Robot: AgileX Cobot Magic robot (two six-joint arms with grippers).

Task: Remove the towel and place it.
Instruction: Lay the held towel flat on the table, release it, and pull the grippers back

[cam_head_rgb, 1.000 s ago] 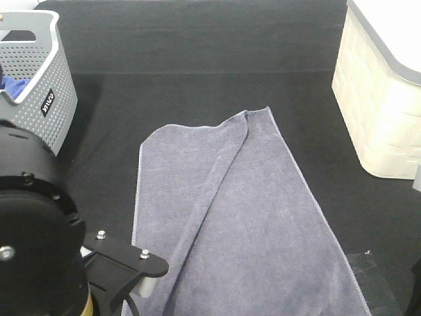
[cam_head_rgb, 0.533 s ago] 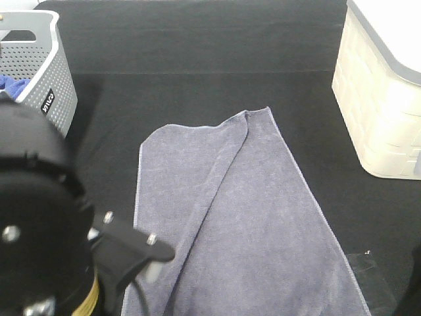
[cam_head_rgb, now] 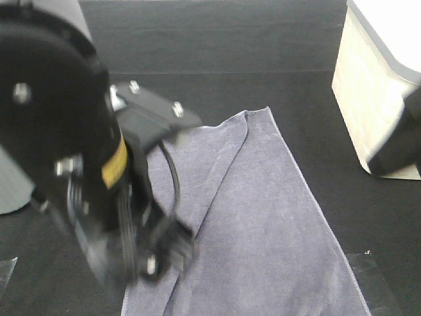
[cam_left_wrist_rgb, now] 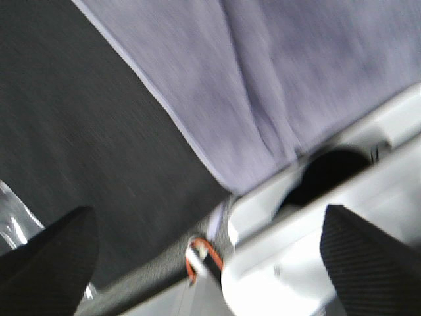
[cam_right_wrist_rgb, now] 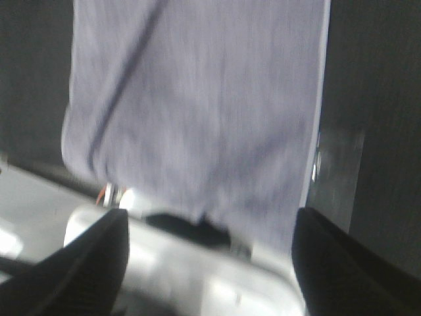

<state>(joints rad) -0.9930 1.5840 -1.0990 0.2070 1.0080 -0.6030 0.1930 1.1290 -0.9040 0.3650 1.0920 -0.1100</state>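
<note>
towel (cam_head_rgb: 263, 217) lies spread on the dark counter (cam_head_rgb: 230, 39), one lengthwise fold. left end effector (cam_left_wrist_rgb: 209, 255) gapes wide, right end effector (cam_right_wrist_rgb: 214, 260) part open, both empty. placing looks done.

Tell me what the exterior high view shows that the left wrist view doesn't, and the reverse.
Only exterior high: the cream bin at the right, the blurred left arm in front of the towel, and the towel's folded far corner. Only left wrist: a white frame and a red wire past the towel's end. Both: the left gripper, jaws wide apart and holding nothing, plus the towel spread on the black table, hemmed edge visible.
</note>
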